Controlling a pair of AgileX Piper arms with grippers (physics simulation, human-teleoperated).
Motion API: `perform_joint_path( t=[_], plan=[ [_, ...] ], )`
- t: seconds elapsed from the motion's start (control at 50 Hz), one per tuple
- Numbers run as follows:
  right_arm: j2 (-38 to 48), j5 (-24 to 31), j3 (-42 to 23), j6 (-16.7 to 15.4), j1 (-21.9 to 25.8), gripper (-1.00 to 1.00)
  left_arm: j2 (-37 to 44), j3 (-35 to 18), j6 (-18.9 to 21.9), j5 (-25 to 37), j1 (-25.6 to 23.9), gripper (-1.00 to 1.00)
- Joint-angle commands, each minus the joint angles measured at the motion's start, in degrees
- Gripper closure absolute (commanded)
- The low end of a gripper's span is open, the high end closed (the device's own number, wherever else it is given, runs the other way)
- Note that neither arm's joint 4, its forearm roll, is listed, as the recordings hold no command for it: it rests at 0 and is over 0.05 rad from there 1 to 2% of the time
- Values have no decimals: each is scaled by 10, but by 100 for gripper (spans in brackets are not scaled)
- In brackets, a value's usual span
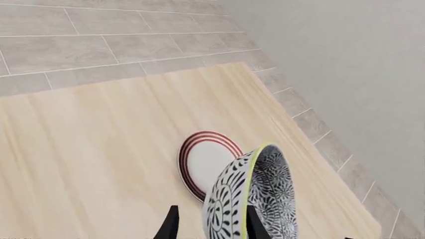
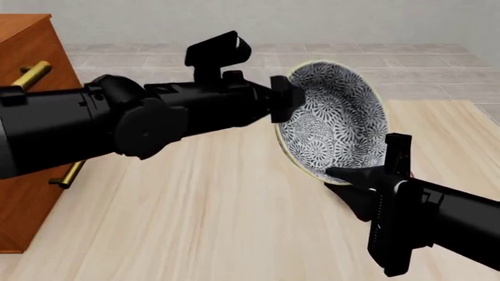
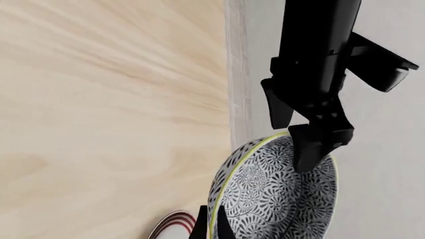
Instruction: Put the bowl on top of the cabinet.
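In the front view the cabinet (image 2: pixel 27 146) stands at nine o'clock on the table (image 2: pixel 203 222), two brass handles (image 2: pixel 31 75) showing on its drawer fronts. The left gripper (image 2: pixel 283 98) reaches across from it and pinches the bowl (image 2: pixel 332 120) by its rim, holding it on edge in the air at about one o'clock with its patterned hollow, nothing in it, facing the camera. At four o'clock the right gripper (image 2: pixel 343 175) clamps the bowl's lower rim, and below lies the plate (image 1: pixel 202 162), bare.
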Motion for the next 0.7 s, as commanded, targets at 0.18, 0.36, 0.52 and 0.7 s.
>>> perform_joint_path(
  t=[0.18, 0.36, 0.52, 0.7],
  plan=[
    [0, -6, -5, 2, 0, 100, 10, 9, 2, -9, 8, 100],
    [0, -6, -5, 2, 0, 100, 5, 11, 3, -6, 17, 100],
    [0, -6, -5, 2, 0, 100, -3, 13, 6, -1, 22, 100],
    [0, -6, -5, 2, 0, -100, -3, 21, 8, -7, 31, 100]
  ],
)
